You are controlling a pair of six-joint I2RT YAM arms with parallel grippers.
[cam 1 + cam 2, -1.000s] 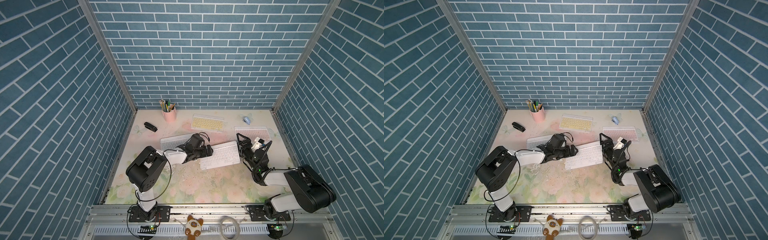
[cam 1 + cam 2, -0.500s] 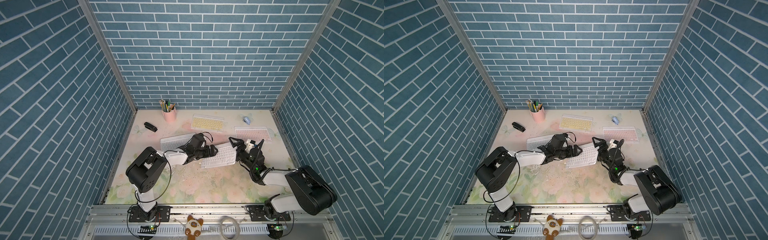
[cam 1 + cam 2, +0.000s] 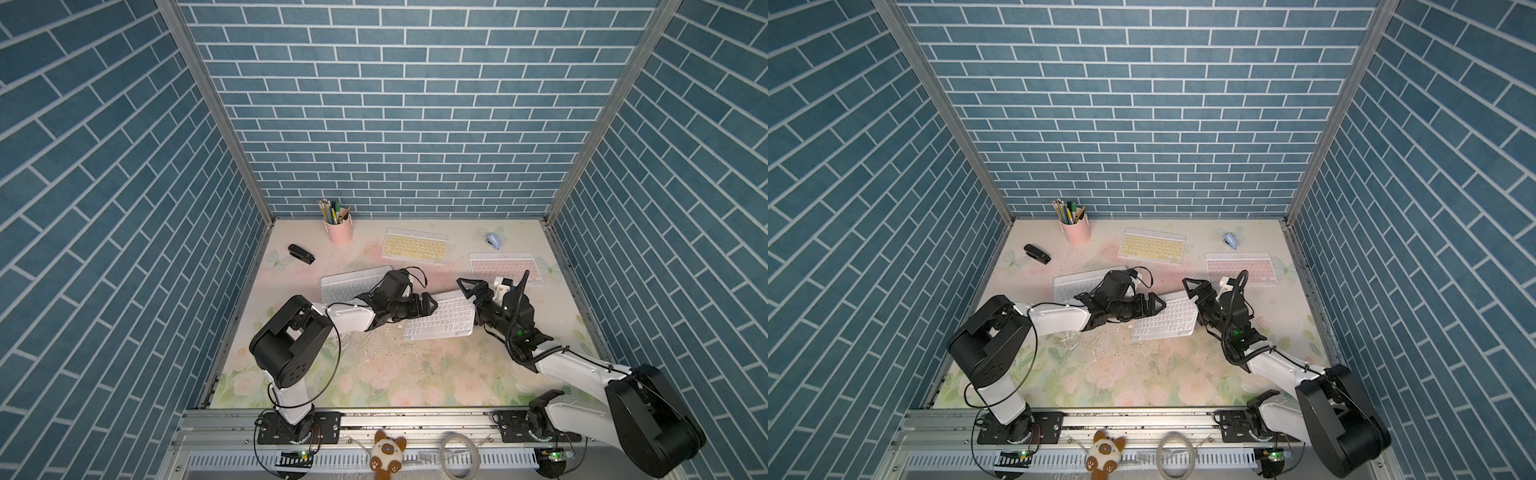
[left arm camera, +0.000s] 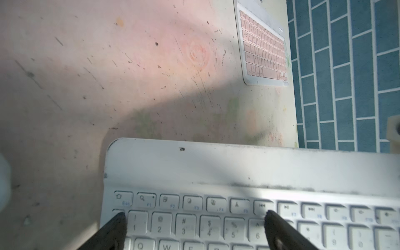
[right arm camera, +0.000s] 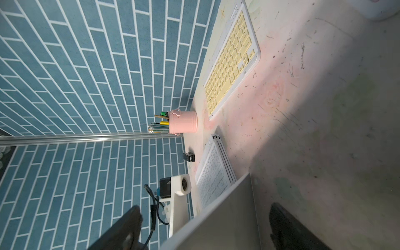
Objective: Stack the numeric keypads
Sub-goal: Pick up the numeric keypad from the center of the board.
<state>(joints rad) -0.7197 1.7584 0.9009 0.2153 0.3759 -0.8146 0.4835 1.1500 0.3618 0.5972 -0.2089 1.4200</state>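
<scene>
Mid-table (image 3: 415, 374), your left end effector (image 4: 194, 213) and right end effector (image 5: 204, 205) are sitting released at the white keypad's (image 3: 440, 318) ends, so uneven pinching is risking skewing it.

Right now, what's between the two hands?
The near white keypad: in both top views it spans from the left hand to the right hand, whose open jaws straddle its end in the right wrist view.
</scene>
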